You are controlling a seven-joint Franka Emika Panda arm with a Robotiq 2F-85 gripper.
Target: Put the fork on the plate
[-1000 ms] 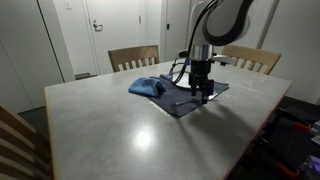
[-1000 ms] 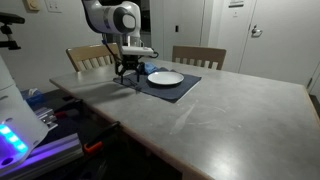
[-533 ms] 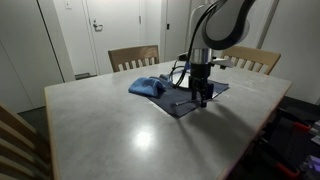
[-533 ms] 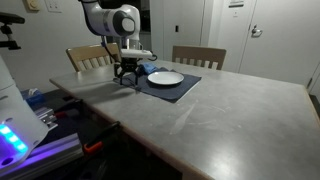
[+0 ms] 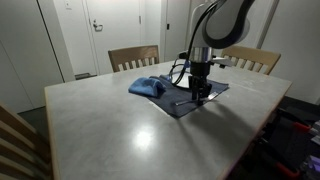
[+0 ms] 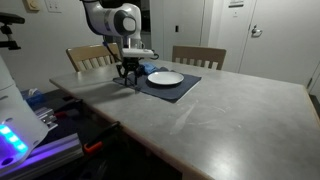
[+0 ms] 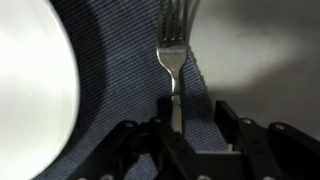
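Note:
A silver fork (image 7: 172, 60) lies on a dark blue placemat (image 7: 120, 90), tines pointing away from me in the wrist view. A white plate (image 7: 30, 90) lies on the same mat just left of the fork; it also shows in an exterior view (image 6: 165, 77). My gripper (image 7: 195, 115) is closing and low over the mat. The fork's handle lies between the fingers, close to the left one. In both exterior views the gripper (image 5: 203, 96) (image 6: 128, 78) hangs at the mat's edge beside the plate.
A crumpled blue cloth (image 5: 147, 87) lies on the placemat (image 5: 185, 103). Wooden chairs (image 5: 133, 57) (image 6: 198, 56) stand at the table's far sides. Lit equipment (image 6: 15, 135) stands near the table's edge.
The gripper has been closing; it stays low over the fork handle at the placemat's edge, and the fork and plate have not moved.

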